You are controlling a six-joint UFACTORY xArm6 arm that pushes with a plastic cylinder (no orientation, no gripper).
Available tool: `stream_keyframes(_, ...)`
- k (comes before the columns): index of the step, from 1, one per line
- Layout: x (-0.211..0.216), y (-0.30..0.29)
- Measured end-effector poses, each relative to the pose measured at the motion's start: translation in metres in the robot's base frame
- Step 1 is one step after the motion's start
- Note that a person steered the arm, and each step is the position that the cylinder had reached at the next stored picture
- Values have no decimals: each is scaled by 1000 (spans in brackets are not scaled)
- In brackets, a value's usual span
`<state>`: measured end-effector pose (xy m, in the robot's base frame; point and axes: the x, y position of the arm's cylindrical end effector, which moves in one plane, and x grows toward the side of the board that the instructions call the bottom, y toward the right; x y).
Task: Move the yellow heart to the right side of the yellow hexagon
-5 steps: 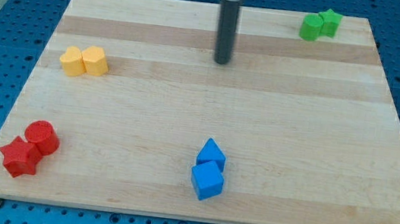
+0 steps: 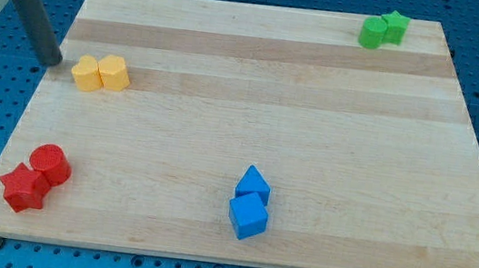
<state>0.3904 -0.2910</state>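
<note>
There is no claw here to stand wide or narrow, only the rod. My tip [image 2: 51, 62] sits at the desk's [image 2: 329, 154] far-left edge, just left of two touching yellow blocks. The yellow heart [image 2: 88, 73] looks to be the left one and the yellow hexagon [image 2: 114, 73] the right, so the whole move seems left to do.

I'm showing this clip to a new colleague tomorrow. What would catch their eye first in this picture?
Probably the bright pairs of blocks scattered on the pale wooden board: two yellow blocks at the view's upper left, two red blocks at lower left, two blue blocks at bottom centre, two green blocks at top right. Next, the dark rod, with my tip at the board's left edge, just left of the yellow pair.
</note>
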Motion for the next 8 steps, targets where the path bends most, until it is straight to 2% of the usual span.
stream_keyframes(1, 17, 7)
stream_keyframes(3, -6, 34)
stream_keyframes(6, 9, 93)
stream_keyframes(8, 59, 42)
